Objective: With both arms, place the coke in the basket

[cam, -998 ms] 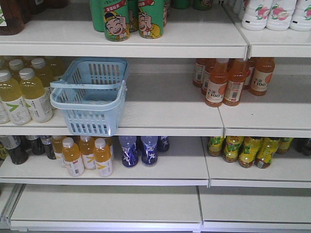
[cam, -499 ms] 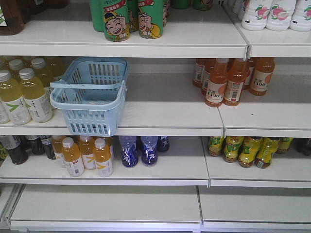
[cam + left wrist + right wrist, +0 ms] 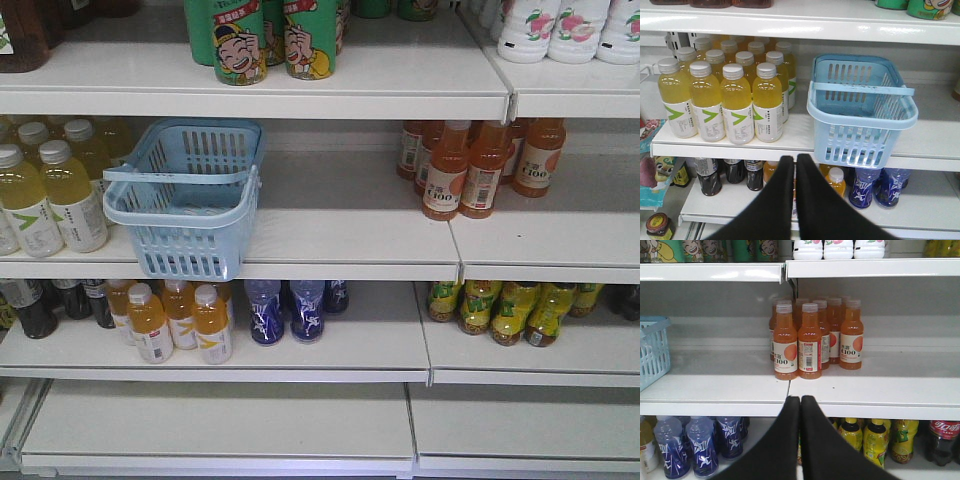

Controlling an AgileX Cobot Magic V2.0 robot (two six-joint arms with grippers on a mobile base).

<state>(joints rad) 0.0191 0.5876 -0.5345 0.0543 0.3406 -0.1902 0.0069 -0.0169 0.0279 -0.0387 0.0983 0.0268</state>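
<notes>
Right wrist view: only a slotted corner of the light blue basket (image 3: 651, 352), cut off at the left edge. Bottom right, a dark red-labelled bottle (image 3: 942, 440), top hidden behind the shelf lip (image 3: 890, 411), script recognisable as the Coca-Cola logo. Front view: white bottles (image 3: 555, 30) and green cans (image 3: 240, 40) cropped at the top. Left wrist view: orange-drink bottle (image 3: 836, 182) partly behind the left gripper (image 3: 795, 161).

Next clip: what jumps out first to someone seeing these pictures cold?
The light blue basket on the middle shelf, overhanging its front edge, with yellow bottles to its left. Orange bottles cluster farther right, and the left gripper and right gripper show shut, low in their wrist views.
</notes>
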